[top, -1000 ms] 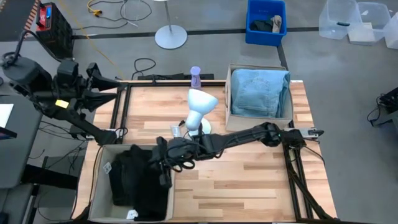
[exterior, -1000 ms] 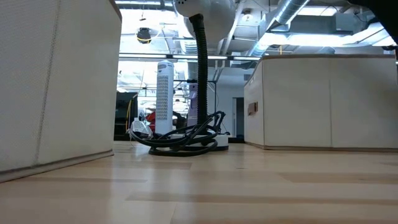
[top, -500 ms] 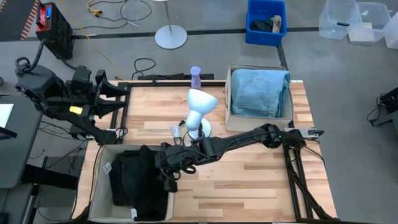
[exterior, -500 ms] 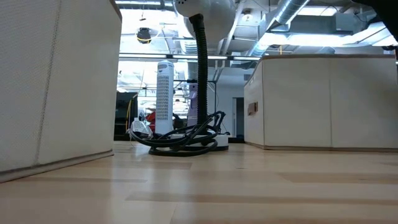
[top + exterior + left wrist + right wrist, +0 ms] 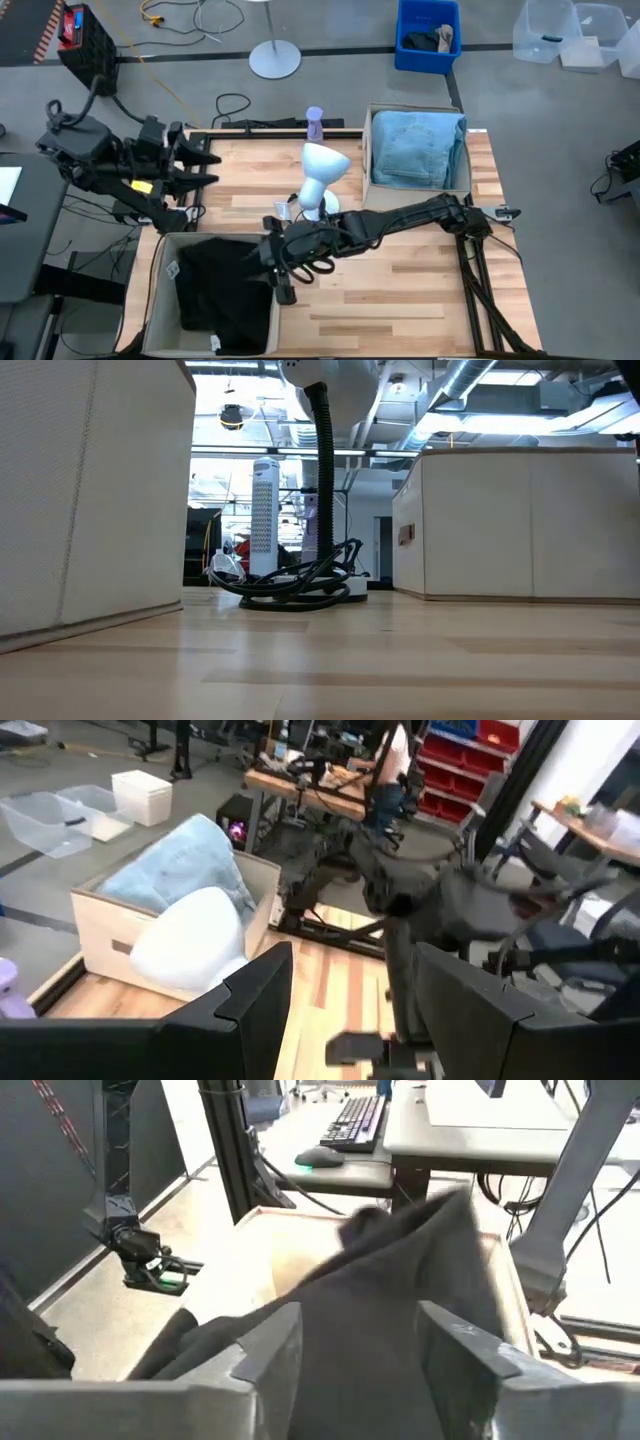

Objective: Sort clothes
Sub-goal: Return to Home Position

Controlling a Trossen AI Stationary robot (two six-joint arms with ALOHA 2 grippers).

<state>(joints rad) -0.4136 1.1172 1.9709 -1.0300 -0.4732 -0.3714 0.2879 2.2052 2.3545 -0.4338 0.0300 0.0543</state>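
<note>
The wooden table (image 5: 400, 290) has a beige box at two of its corners. One box (image 5: 157, 310) sits at the corner on the robot's left side, by the long edge that is away from the blue bin (image 5: 427, 35) on the floor. The black garment (image 5: 215, 290) lies inside this box and fills most of it. I cannot see if other clothes lie under it. The right arm reaches from the right edge all the way across the table. The right gripper (image 5: 278, 275) hangs just over the side of that box that faces the middle of the table. Its two fingers (image 5: 265, 1355) are about half open and hold nothing, and the black cloth shows in the box past them. The other box (image 5: 420, 189) sits at the corner on the robot's right side, the one nearest the blue bin. The light blue jeans (image 5: 415, 145) lie folded on top in it, a little higher than the rim. A white lamp (image 5: 322, 170) stands near the middle of the table, between the two boxes. A small purple bottle (image 5: 314, 122) stands at the edge behind the lamp. The left arm is pulled back at the left edge. The left gripper (image 5: 203, 168) is just over that edge, its fingers (image 5: 255, 995) spread apart and empty.
</note>
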